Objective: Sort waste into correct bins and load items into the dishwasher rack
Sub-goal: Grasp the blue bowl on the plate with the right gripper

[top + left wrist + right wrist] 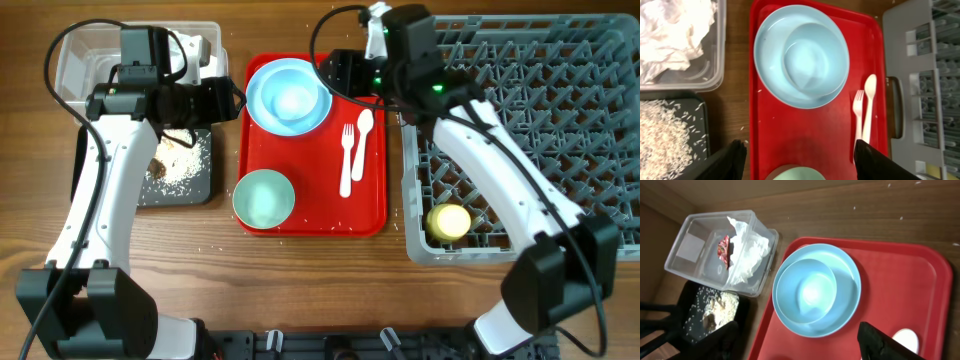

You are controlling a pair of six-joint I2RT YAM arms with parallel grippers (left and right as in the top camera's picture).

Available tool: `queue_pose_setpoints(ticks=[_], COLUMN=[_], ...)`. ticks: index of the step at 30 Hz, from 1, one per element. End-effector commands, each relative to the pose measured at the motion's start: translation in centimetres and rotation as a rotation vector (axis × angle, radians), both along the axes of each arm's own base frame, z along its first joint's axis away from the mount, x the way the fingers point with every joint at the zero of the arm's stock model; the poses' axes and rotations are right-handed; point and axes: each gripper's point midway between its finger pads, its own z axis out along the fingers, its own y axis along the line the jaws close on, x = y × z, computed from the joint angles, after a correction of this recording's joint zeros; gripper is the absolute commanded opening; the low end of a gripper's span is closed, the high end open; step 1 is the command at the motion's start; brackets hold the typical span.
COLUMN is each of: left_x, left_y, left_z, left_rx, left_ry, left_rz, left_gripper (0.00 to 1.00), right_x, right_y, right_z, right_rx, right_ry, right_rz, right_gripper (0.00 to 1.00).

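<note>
A pale blue plate (312, 113) with a blue bowl (288, 97) in it sits at the back of the red serving tray (310, 215). A green bowl (263, 197) sits at the tray's front, and a white fork (347, 160) and spoon (363, 130) lie on its right. The yellow cup (449, 221) lies in the grey rack (540, 120). The napkin (747, 250) and red wrapper (723, 247) lie in the clear tub (85, 55). Rice and scraps (175, 160) lie on the black tray (200, 190). My left gripper (800, 160) is open above the tray's left side. My right gripper (800, 340) is open above the plate's far edge.
The rack's handle (896, 107) faces the red tray's right edge. Loose rice grains lie on the wood (737, 115) between the black tray and the red tray. Both arms reach over the back half of the table.
</note>
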Motion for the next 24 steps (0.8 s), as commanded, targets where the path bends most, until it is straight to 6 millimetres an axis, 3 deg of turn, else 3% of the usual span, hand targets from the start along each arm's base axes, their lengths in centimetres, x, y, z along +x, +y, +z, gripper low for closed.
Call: queue_pose_setpoints(ticks=[1,9,15,19,24], left_x=[-0.3,-0.4,-0.4,-0.5,-0.5], left_y=[1.4,1.7,1.7,1.7,1.7], left_z=[0.1,-0.1,-0.1,-0.1,-0.1], left_rx=[0.053,0.055,0.055,0.054,0.055], left_ry=[0.003,0.014,0.015,0.015,0.015], left_rz=[0.038,0.046,0.047,0.046,0.046], left_gripper=[0.71,0.71,0.73,0.75,0.77], right_x=[1.1,2.8,3.1,3.1,3.3], right_y=[1.3,2.3,4.2,6.1,6.4], right_z=[-2.4,-7.8,-12.5,-13.8,-15.4], right_rx=[0.001,-0.006,0.008,0.027,0.010], right_ry=[0.033,0.107,0.167,0.167,0.169], right_rz=[-0.035,-0.096,-0.104,-0.104,-0.183], right_gripper=[0.74,0.63,0.57,0.52,0.50])
